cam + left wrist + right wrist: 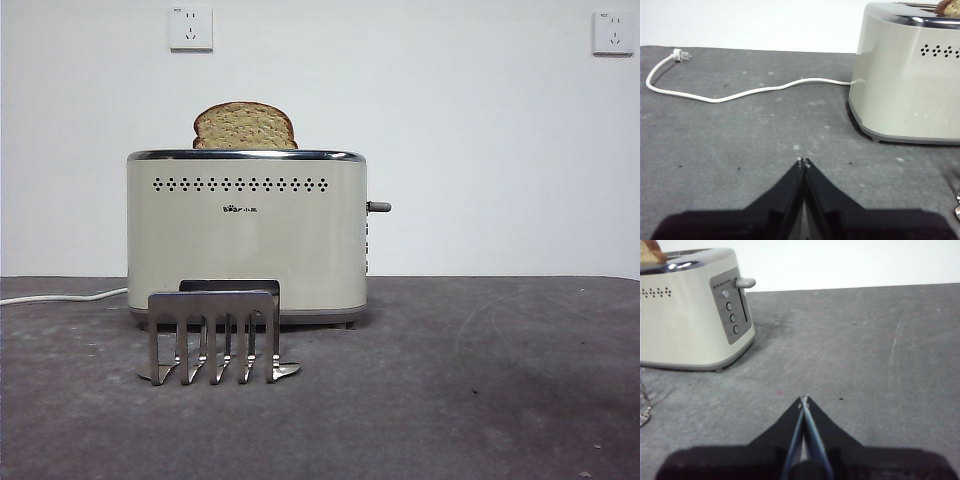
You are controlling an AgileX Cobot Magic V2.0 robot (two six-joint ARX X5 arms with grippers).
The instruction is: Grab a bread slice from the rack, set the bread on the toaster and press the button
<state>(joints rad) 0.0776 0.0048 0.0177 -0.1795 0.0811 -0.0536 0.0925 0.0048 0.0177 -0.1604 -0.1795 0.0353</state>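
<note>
The cream toaster [245, 235] stands mid-table with the brown slice of bread [245, 126] upright in a slot, its domed top above the chrome rim. The silver rack [215, 335] stands empty in front of the toaster. The toaster's lever [378, 207] sticks out on its right side, high up. My left gripper [803, 162] is shut and empty, low over the table to the left of the toaster [910, 75]. My right gripper [803, 400] is shut and empty, to the right of the toaster [687, 315], away from its lever [746, 283] and buttons.
The toaster's white cord [740, 92] curls across the table on the left, its plug [679, 55] lying loose. Two wall sockets [191, 28] are on the white wall behind. Neither arm shows in the front view.
</note>
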